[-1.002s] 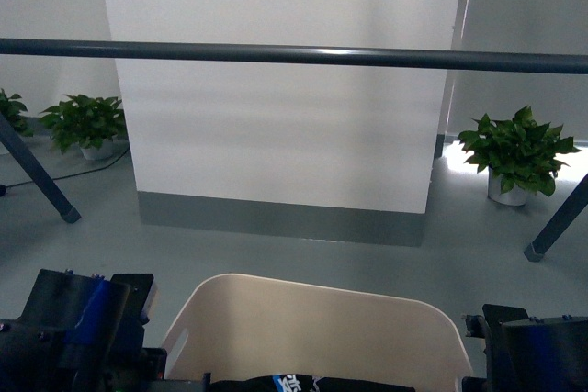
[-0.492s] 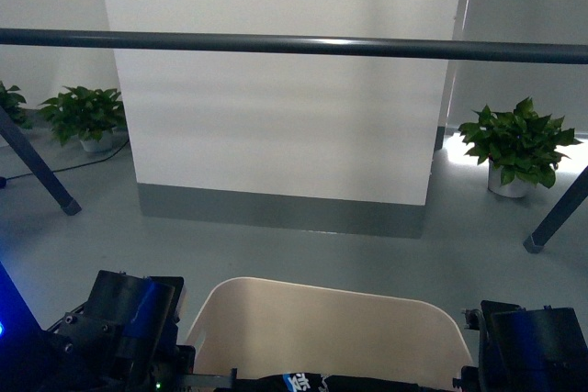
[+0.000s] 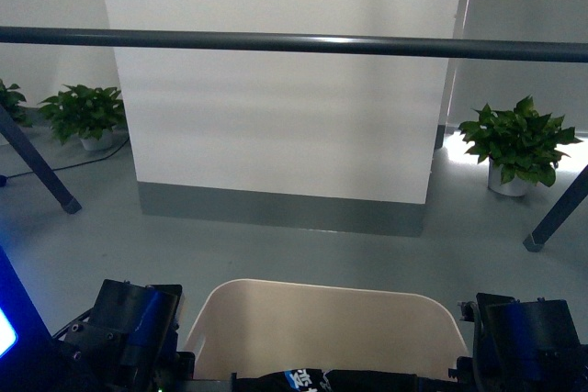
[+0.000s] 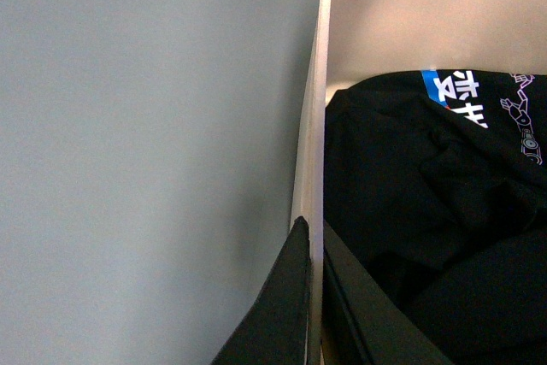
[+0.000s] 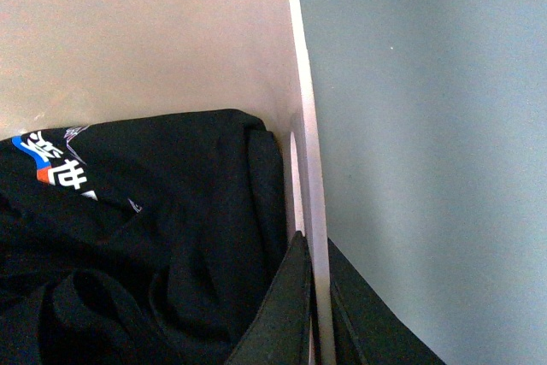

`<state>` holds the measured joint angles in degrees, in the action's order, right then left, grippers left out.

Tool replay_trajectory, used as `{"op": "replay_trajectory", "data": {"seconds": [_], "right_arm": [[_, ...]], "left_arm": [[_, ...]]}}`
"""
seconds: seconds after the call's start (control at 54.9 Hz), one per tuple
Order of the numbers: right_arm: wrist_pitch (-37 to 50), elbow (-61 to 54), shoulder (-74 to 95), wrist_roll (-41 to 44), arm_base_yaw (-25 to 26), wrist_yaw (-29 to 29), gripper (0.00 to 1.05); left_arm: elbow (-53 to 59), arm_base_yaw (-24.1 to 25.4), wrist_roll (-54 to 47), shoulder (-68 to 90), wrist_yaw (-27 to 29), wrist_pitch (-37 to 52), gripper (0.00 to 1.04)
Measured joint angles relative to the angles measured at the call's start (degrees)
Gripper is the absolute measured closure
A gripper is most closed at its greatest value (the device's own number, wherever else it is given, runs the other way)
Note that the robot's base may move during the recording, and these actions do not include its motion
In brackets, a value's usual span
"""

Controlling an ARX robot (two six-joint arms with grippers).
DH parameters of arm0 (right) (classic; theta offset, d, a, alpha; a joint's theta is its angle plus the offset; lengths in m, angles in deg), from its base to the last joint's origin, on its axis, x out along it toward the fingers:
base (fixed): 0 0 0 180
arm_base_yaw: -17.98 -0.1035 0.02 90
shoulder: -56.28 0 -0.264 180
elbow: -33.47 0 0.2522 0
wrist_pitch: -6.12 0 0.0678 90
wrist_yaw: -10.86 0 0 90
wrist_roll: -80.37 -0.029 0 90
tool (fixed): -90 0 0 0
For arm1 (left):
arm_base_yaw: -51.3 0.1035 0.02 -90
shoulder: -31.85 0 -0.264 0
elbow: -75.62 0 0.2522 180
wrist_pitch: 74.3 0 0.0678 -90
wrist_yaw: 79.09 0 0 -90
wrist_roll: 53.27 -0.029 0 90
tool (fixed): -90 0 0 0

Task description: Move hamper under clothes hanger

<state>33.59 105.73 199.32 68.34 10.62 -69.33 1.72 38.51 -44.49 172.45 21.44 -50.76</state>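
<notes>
The beige hamper (image 3: 326,328) sits low in the front view, between my two arms, with black printed clothing (image 4: 427,203) inside. The clothes hanger's dark grey top bar (image 3: 294,43) runs across the view above and beyond it, with slanted legs (image 3: 41,172) at the left and at the right (image 3: 556,218). My left gripper (image 4: 313,237) is shut on the hamper's side rim (image 4: 313,126), one finger outside and one inside. On the opposite rim (image 5: 304,126), my right gripper (image 5: 314,250) is shut in the same way.
A white wall panel with a grey base (image 3: 280,208) stands straight ahead beyond the bar. Potted plants stand at the left (image 3: 83,117) and the right (image 3: 514,149). A black cable (image 3: 92,164) lies on the grey floor (image 3: 276,254) at the left.
The view has shifted a little: the bar sits slightly higher in the picture and the hamper slightly lower. The left arm's black housing has come further into view beside the hamper.
</notes>
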Motion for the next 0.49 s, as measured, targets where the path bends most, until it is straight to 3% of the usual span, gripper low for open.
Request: {"op": "replay_trajectory", "data": {"seconds": [0.109, 0.219, 0.492], "right_arm": [[0.1, 0.1, 0.2, 0.0, 0.0, 0.1, 1.02], [0.7, 0.0, 0.9, 0.1, -0.2, 0.4, 1.01], [0.8, 0.0, 0.9, 0.2, -0.2, 0.8, 0.69]], "left_arm": [[0.3, 0.0, 0.2, 0.0, -0.6, 0.2, 0.99], [0.8, 0.0, 0.1, 0.0, -1.3, -0.3, 0.79], [2.1, -0.1, 0.1, -0.4, -2.0, 0.0, 0.45]]}}
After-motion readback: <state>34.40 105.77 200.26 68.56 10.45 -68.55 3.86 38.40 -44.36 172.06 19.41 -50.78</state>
